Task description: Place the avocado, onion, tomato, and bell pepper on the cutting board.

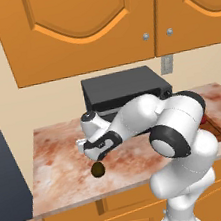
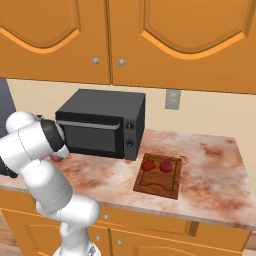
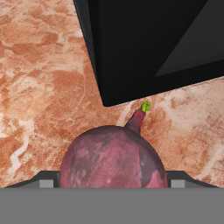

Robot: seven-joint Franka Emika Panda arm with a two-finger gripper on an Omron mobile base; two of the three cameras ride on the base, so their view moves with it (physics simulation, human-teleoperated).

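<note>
Got the round pinkish-purple onion (image 3: 113,158) pinched in my hand (image 1: 95,152), sitting bottom center of the hand view above the mottled reddish marble surface (image 1: 57,146). The dark olive-brown avocado (image 1: 97,170) lies just below my hand in the left view. Both red items (image 2: 148,165) sit on the reddish-brown wooden cutting board (image 2: 159,186).

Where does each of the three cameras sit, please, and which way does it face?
Left base view: behind the arm's left, looking forward and down at the counter, avocado and microwave; the arm rises at lower right.
Right base view: behind its right, facing the microwave and the cutting board; the arm rises at lower left.
Hand view: on the hand, looking down past the onion between its fingertips.
All three share the microwave and marbled counter.
</note>
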